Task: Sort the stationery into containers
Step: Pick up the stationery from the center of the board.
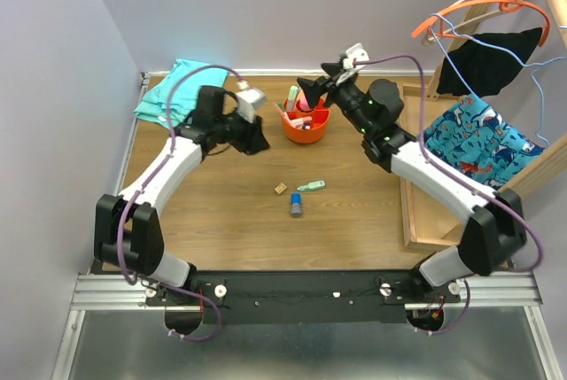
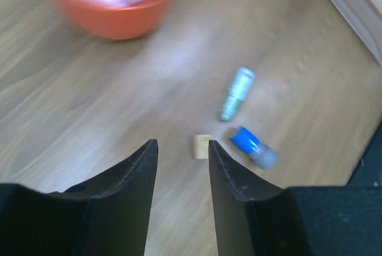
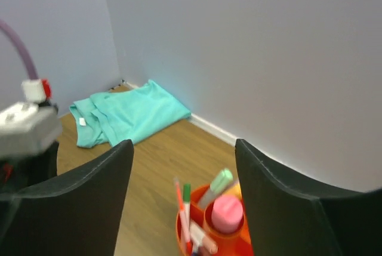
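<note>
Organiser (image 1: 317, 125) part-filled; green highlighter (image 1: 311, 186), blue cylinder (image 1: 296, 207), tan block (image 1: 280, 189) loose; right claw (image 3: 183, 145) wide over it; left claw (image 2: 181, 144) narrow, empty.

The table (image 1: 221, 229) is wood-grain board, smooth with a soft sheen. The round organiser (image 1: 306, 136) is glossy orange-red plastic. The folded teal cloth (image 1: 168, 92) looks soft and matt. The left gripper (image 2: 182, 145) is matt black plastic. The rail (image 1: 115, 290) at the near edge is brushed metal. The tray (image 1: 408, 216) is pale bare wood, and the tan block (image 1: 280, 189) looks matt.
</note>
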You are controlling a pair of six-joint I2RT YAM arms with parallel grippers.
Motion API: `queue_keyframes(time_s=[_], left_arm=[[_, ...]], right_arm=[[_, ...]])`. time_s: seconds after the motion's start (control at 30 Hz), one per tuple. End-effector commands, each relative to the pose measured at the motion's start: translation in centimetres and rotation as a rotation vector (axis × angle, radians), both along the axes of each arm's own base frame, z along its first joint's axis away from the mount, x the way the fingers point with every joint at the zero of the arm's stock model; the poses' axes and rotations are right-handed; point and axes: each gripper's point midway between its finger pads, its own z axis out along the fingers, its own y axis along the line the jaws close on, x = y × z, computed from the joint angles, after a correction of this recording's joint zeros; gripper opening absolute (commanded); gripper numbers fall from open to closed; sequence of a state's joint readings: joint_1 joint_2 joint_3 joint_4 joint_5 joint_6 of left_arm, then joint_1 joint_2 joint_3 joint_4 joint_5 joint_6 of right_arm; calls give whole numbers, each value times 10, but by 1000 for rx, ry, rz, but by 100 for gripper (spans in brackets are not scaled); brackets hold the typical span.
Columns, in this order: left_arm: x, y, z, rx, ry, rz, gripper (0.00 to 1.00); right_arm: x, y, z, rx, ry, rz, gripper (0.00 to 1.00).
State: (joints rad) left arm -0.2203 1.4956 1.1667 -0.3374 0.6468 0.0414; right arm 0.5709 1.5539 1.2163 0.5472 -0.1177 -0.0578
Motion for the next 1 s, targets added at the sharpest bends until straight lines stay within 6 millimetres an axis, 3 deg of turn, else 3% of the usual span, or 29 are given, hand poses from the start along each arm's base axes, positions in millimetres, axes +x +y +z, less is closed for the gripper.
queue_keyframes(time_s=[0.0,0.1,0.17,0.2,0.4,0.57,0.73,0.8,0.83,0.9,0.97], left_arm=[[-86,-75,10,100,-103,-433,50],[-110,-97,-5,197,-130,-579,54],[-114,-100,-10,238,-108,-608,54],[-109,-101,-21,275,-78,-598,54],[-83,-109,-37,391,-29,-523,53],[-70,-115,-46,524,-119,-602,52],[-60,-124,-60,537,-62,-610,51],[-65,-128,-57,504,-53,-609,52],[-69,-125,-67,503,-45,-610,52],[-73,-121,-69,502,-44,-597,52],[-76,-112,-74,517,-28,-591,51]], right_arm=[[-23,-68,-115,-187,460,-272,84],[-45,-99,-132,-202,557,-324,87],[-55,-110,-145,-211,591,-333,89],[-60,-114,-139,-197,582,-329,89],[-67,-141,-134,-132,572,-372,89],[-76,-154,-116,-89,549,-390,89],[-84,-174,-153,-144,682,-423,89],[-85,-177,-166,-174,713,-410,88],[-84,-179,-168,-182,712,-413,88],[-83,-174,-166,-239,685,-359,88],[-97,-146,-162,-352,616,-118,87]])
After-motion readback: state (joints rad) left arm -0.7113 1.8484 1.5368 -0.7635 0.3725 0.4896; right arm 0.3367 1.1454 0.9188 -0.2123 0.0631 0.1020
